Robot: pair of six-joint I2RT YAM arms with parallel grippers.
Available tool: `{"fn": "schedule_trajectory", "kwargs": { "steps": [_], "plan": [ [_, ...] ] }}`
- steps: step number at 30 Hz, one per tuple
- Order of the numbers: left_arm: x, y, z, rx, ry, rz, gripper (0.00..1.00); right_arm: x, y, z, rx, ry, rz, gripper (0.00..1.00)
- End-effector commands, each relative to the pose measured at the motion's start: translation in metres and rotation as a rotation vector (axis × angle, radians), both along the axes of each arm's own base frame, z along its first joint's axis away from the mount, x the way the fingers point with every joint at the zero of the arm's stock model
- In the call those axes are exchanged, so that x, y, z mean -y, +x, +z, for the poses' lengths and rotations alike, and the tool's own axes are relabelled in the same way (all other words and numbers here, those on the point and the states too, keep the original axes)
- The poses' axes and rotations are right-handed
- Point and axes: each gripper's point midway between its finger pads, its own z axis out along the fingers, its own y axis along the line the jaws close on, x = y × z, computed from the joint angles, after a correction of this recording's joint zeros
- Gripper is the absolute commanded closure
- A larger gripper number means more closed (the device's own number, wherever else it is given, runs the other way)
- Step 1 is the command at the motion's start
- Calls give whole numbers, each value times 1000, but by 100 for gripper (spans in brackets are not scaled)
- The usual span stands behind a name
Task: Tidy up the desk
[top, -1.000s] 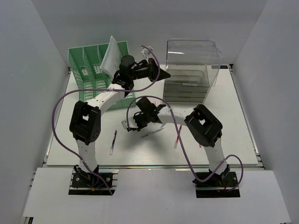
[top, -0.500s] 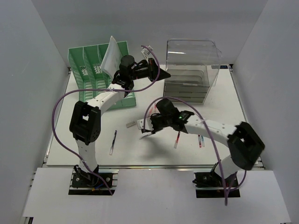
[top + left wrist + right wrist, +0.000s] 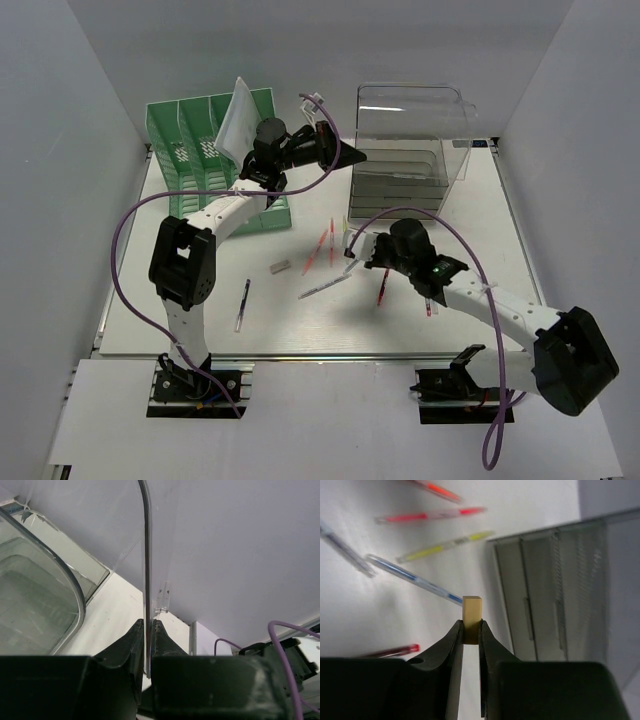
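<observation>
Desk [image 3: 290, 325] flat; long axis left-right; railed long edge nearest.

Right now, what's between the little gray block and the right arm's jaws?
Two reddish pens lie on the desk between the gray block and the jaws of the right gripper. The top view shows it.

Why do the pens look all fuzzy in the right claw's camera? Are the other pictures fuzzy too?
Right wrist view: the pens look soft and smeared, while the tan block pinched in the right claw is sharper. Left wrist view: the left claw is dark with little detail, gripping a clear panel you can see through. Top external view: even light, only soft grey shadows on the desk.
</observation>
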Motion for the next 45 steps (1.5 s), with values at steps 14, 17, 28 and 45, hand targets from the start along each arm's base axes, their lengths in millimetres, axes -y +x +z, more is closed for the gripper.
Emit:
{"fn": "schedule_trajectory", "kwargs": {
  "steps": [14,17,28,45],
  "plan": [
    [-12,4,77,56,-191,54,96,43,76,95,543,200,-304,100],
    [-13,3,84,62,-203,52,96,44,81,109,604,223,-317,100],
    [-14,2,94,49,-238,48,96,58,109,117,671,263,-418,100],
    [-17,-4,102,42,-275,42,96,74,161,121,646,501,-622,100]
  ]
}}
